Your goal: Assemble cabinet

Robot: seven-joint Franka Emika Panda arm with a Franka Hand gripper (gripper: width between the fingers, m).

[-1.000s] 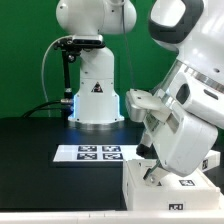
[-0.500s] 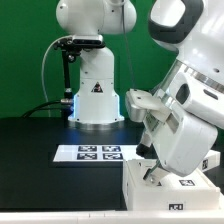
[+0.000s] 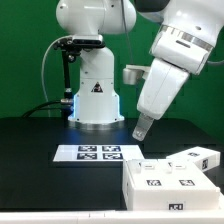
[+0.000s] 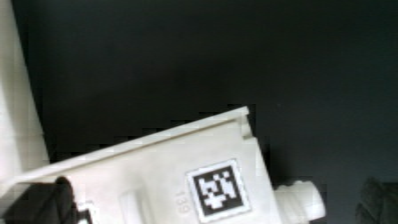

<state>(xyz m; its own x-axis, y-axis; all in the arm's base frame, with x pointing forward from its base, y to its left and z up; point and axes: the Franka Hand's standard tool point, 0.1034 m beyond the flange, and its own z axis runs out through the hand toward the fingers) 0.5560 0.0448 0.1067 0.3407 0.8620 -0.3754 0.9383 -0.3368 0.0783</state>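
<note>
Above the black table [image 3: 40, 150], gripper [image 3: 142, 128] hangs clear of the cabinet [image 3: 165, 182]
Cabinet body lies at the exterior view's lower right, just beside the marker board [image 3: 100, 152], with a tagged panel [image 3: 196, 157] at its far corner; finger spread unreadable in either view, nothing seen held. Judgement: for the next grasp, square the fingers to the panel's edge, keep off the tags, and descend slowly so the body doesn't slide

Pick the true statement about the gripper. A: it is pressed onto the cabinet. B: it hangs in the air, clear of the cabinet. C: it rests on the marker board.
B: the gripper hangs with a visible gap above the cabinet and off the marker board.
</note>
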